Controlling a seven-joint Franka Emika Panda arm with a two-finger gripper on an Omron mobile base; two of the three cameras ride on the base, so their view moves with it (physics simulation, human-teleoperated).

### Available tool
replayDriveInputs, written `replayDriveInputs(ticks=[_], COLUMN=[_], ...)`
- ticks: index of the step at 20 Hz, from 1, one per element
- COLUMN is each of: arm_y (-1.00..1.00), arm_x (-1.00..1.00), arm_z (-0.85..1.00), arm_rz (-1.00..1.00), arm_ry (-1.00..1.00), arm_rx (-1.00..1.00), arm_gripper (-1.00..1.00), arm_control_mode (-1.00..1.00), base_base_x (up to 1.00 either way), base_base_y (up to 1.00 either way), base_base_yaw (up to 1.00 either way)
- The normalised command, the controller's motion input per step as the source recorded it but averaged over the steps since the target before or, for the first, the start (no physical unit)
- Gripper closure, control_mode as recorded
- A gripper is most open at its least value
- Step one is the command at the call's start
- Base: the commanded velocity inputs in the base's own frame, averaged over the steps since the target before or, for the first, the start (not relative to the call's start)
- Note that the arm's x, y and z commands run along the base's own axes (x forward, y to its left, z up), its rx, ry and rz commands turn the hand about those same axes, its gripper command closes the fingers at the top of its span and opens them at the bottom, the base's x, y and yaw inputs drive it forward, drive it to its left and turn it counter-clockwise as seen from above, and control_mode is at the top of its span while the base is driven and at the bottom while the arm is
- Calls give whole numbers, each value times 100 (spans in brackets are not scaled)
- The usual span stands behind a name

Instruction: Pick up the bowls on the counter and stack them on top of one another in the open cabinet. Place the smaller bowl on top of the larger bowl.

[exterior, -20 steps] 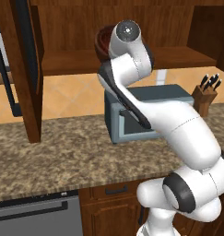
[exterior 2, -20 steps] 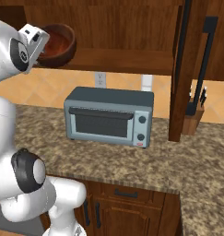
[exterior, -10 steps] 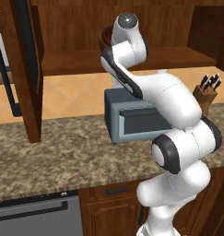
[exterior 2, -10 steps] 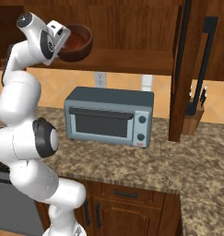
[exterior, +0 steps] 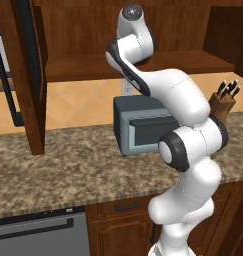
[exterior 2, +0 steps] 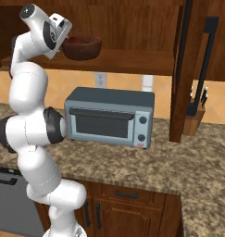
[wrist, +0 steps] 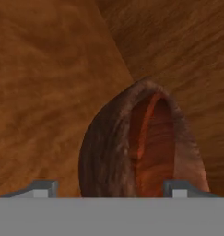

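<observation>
A dark brown bowl [exterior 2: 82, 47] with a thick rim and a reddish inside sits low over the plank shelf [exterior 2: 132, 61] of the open cabinet, to all appearance resting on it. By its depth it looks like the larger bowl. My gripper [exterior 2: 67, 43] is at its left rim. In the hand view the bowl [wrist: 132, 147] fills the middle, and the gripper [wrist: 111, 188] is open, with its fingertips [wrist: 43, 188] wide apart on either side of the near rim. Whether a second bowl lies inside, I cannot tell. The granite counter [exterior 2: 146, 162] carries no bowl.
A grey toaster oven [exterior 2: 109, 115] stands on the counter under the shelf. A knife block [exterior 2: 197, 115] sits at the right behind the cabinet's open door [exterior 2: 183, 69]. In the left base view another open door [exterior: 23, 75] hangs at the left.
The arm has swung right and drawn upright, carrying the bowl a little right and down onto the cabinet shelf. The base and the toaster oven have stayed put.
</observation>
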Motion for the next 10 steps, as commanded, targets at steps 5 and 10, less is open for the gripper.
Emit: replayDriveInputs(ticks=[5, 10], arm_y=[7, 0], arm_x=[-100, -100], arm_z=[-2, -30], arm_rz=[8, 7], arm_ry=[-4, -1], arm_rx=[-6, -7], arm_gripper=[-100, -100], arm_control_mode=[-100, -100], base_base_x=[0, 0], base_base_y=[0, 0], base_base_yaw=[0, 0])
